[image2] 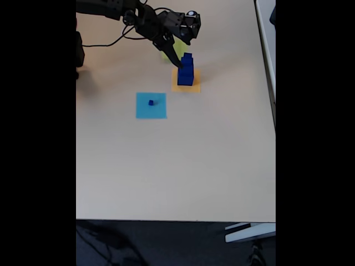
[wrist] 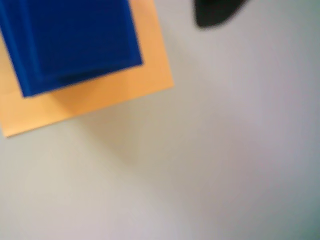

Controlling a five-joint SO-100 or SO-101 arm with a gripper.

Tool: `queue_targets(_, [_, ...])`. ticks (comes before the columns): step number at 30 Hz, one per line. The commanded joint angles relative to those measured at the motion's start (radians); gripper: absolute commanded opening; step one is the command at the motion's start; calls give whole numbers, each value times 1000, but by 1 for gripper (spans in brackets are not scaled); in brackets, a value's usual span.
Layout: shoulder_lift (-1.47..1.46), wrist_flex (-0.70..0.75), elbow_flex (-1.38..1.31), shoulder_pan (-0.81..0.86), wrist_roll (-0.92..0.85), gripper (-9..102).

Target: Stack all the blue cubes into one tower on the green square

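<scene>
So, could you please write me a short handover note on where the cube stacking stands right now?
Gripper: beside the three-cube stack; it is open.
Things: the large cube sits on the orange square with two smaller cubes stacked on top. The small cube sits on the light blue square. The green square lies behind the arm, mostly hidden.
Done: three cubes stacked, on orange, not green.
Left: build the four-cube tower on the green square.

The arm (image2: 138, 14), at the top of the fixed view, is black throughout — blocky segments joined in a chain, with thin black cables (image2: 113, 39) looping off it. A small pale round spot marks its upper end; its gripper (image2: 178, 61) tapers to dark pointed fingers
</scene>
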Motion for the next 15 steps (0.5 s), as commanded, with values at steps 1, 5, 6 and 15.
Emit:
queue_targets(1, [-5,-51,-52,-11,5,41])
queue_targets(5, [-21,-61,-57,-12,0,41])
queue_targets(6, [-23,-61,-57,-14,0,41])
queue_targets(15, [-55,-92,-41,-18,-11,41])
